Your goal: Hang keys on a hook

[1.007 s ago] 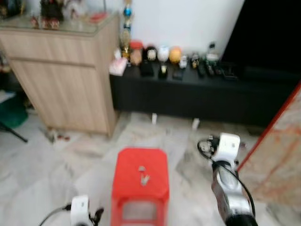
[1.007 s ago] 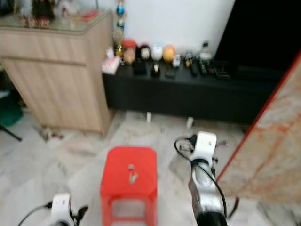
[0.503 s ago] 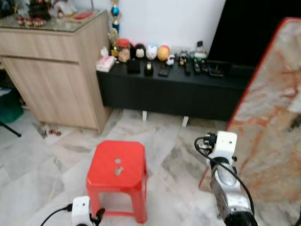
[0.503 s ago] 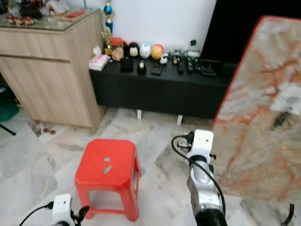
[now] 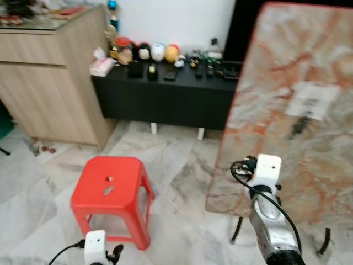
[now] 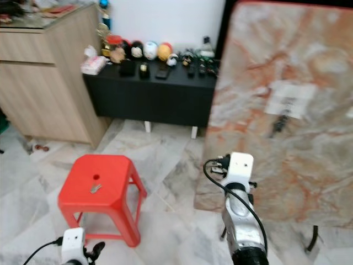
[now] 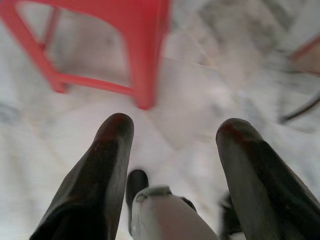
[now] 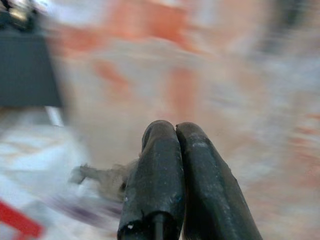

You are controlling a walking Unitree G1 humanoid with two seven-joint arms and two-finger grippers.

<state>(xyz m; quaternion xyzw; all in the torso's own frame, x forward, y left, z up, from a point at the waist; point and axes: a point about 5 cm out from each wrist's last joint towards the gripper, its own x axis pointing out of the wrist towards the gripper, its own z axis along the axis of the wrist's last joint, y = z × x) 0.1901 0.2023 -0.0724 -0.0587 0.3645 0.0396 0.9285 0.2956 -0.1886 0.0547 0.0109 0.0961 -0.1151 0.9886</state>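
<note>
Keys (image 5: 108,191) are seen lying on a red stool (image 5: 88,205), on the floor left of a marble-patterned board (image 5: 292,110). Right gripper (image 8: 176,131): fingers pressed together, a key-like object blurred beside them. Left gripper (image 7: 172,132): fingers spread wide, low above the floor.

Keys (image 5: 108,191) flat atop red stool (image 5: 88,200)

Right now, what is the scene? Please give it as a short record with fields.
stool: red stool, on the floor, ahead on the robot's left
on stool: small metal thing, likely a key
panel: marble panel, upright, on the right
left gripper: open, low, near the stool's leg
right gripper: shut, raised before the panel
</note>
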